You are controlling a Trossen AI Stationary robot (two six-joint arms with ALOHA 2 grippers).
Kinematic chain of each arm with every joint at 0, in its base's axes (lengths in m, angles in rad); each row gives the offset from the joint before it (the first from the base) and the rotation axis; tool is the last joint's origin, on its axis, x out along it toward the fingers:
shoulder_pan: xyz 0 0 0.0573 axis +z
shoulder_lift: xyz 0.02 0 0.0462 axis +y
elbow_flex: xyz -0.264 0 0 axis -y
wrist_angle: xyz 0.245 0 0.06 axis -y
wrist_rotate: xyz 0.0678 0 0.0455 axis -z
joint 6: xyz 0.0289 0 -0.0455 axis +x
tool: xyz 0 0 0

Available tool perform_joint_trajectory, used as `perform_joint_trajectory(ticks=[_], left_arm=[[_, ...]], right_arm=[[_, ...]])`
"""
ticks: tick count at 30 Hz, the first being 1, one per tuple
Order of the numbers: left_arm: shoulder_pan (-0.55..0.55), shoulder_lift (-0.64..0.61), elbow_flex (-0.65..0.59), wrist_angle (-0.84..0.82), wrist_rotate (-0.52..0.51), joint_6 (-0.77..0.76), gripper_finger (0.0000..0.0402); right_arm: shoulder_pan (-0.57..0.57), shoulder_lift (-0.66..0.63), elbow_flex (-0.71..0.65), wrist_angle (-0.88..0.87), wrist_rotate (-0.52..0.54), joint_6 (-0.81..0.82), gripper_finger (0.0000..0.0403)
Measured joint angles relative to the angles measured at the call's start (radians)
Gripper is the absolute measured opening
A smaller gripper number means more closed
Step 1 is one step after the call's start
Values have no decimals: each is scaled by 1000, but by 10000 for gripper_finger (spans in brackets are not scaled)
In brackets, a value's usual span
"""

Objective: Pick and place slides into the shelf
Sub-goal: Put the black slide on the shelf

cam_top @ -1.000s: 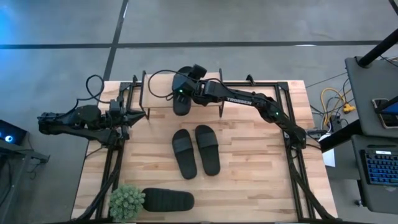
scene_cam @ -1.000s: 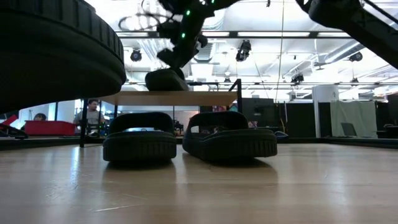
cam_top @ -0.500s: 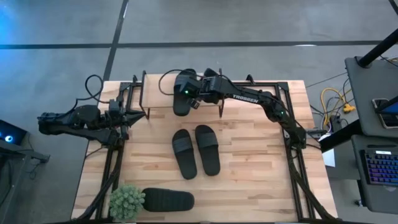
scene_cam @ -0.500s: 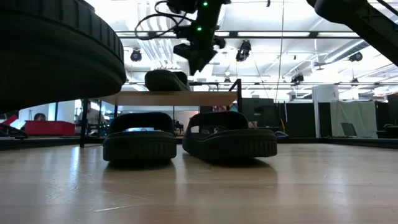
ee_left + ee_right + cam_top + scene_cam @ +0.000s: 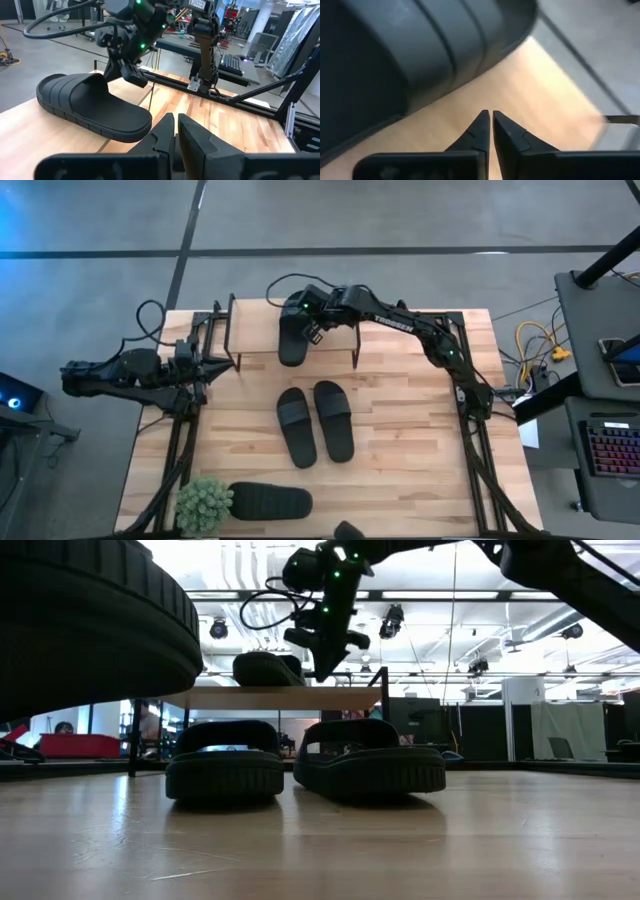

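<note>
One black slide (image 5: 292, 340) lies sole-down on the light wood top of the shelf (image 5: 255, 340) at the table's far edge. It also shows in the left wrist view (image 5: 90, 102) and the low view (image 5: 265, 670). My right gripper (image 5: 318, 332) hangs shut just right of that slide and a little above the shelf board (image 5: 520, 85), touching nothing. Two slides (image 5: 297, 427) (image 5: 334, 420) lie side by side mid-table. Another slide (image 5: 270, 502) lies near the front edge. My left gripper (image 5: 175, 132) waits shut at the table's left side.
A small green potted plant (image 5: 204, 504) stands at the front left corner beside the nearest slide. Black frame rails (image 5: 470, 430) run along both table sides. The shelf top's right half lies bare under my right gripper.
My right gripper has come off the slide on the shelf, drawn toward the table's right edge and shut its fingers. The slide stays lying on the shelf top.
</note>
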State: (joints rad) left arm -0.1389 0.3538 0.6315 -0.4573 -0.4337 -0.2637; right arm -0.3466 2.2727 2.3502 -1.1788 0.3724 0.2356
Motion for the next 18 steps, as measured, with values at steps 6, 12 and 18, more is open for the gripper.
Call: perform_joint_trajectory(ticks=[6, 12, 18], left_arm=[[0, 1, 0, 1, 1, -18, 10], [0, 3, 0, -3, 0, -18, 10], [0, 6, 0, -2, -1, -19, 10]], right_arm=[[6, 29, 0, 90, -28, -68, 9], [6, 46, 0, 191, -39, -78, 9], [6, 47, 0, 231, -101, -79, 9]])
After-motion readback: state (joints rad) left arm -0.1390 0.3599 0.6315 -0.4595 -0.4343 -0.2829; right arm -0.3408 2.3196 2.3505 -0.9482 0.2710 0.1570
